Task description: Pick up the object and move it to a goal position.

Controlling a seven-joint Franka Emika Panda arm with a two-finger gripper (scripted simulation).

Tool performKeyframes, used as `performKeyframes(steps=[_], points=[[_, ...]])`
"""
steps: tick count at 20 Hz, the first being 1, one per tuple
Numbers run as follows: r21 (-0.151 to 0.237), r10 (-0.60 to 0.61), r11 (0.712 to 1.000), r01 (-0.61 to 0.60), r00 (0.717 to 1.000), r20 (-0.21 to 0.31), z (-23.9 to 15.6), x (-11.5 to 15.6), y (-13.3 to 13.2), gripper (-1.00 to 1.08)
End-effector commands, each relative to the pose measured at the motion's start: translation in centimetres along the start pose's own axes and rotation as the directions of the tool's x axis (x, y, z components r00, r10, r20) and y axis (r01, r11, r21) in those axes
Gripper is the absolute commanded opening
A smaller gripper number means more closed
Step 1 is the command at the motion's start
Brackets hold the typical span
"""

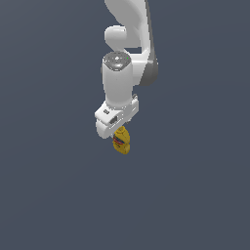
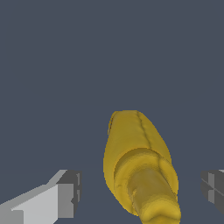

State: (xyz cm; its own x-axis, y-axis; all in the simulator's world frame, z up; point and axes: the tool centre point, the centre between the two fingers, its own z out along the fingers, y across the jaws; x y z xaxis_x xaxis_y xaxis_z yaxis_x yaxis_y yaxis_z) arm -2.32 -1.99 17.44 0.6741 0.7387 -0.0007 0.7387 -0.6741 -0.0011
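Observation:
The object, a small yellow squeeze bottle [image 1: 121, 140] with a red-and-dark label, shows just under the white hand in the exterior view. In the wrist view the bottle [image 2: 133, 148] stands between the two fingers with its tapered cap end towards the camera. My gripper [image 2: 140, 192] is open: one grey fingertip [image 2: 70, 192] and the other [image 2: 213, 187] each stand apart from the bottle, with a gap on both sides. In the exterior view the gripper [image 1: 117, 131] is mostly hidden by the hand, and the fingers do not show.
A plain dark grey surface [image 1: 49, 195] fills both views. The white arm [image 1: 127, 39] comes down from the top of the exterior view. No goal marker shows.

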Motion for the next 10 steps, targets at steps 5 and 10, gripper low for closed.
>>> performKeyframes(steps=[5,10], points=[[-0.001,0.000,1.000,0.000,1.000,-0.001,0.40,0.06,0.09,-1.00],[-0.001,0.000,1.000,0.000,1.000,-0.001,0.40,0.06,0.09,-1.00]])
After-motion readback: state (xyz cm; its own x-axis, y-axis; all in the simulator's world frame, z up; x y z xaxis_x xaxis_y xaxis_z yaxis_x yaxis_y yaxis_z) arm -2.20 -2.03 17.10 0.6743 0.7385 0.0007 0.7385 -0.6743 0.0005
